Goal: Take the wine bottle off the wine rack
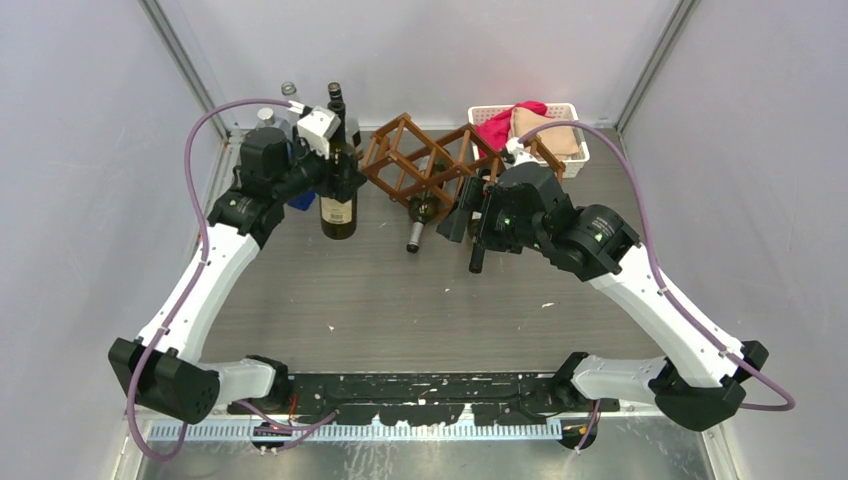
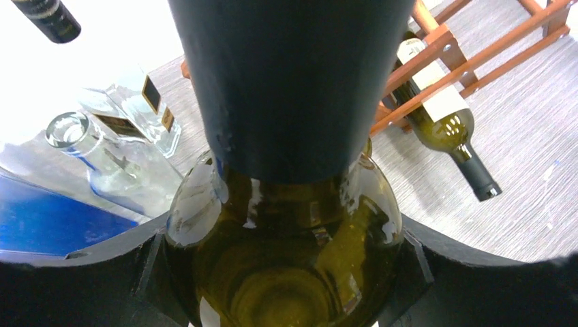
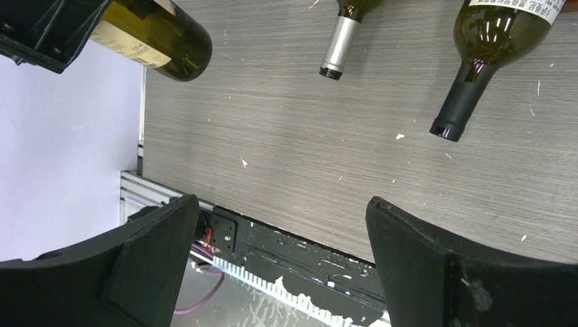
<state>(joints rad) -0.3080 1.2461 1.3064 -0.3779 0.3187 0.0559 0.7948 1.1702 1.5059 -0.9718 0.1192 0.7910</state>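
1. The wine rack [image 1: 412,160], far centre, holds two lying bottles with necks pointing near: a silver-capped bottle [image 1: 415,228] and a dark-capped bottle [image 1: 477,255].
2. The white basket [image 1: 566,108], far right, holds a red cloth [image 1: 505,122] and a tan cloth [image 1: 548,130].
3. The wine bottle [image 1: 338,195] is upright just left of the rack and outside it. The left gripper [image 1: 338,172] pinches its body.
4. The right gripper [image 3: 279,266] has its fingers spread with nothing between them.
5. From overhead, the right arm hides the dark-capped bottle's body; the right wrist view shows its shoulder.
6. The clear glass bottles [image 2: 102,146] show plainly only in the left wrist view.
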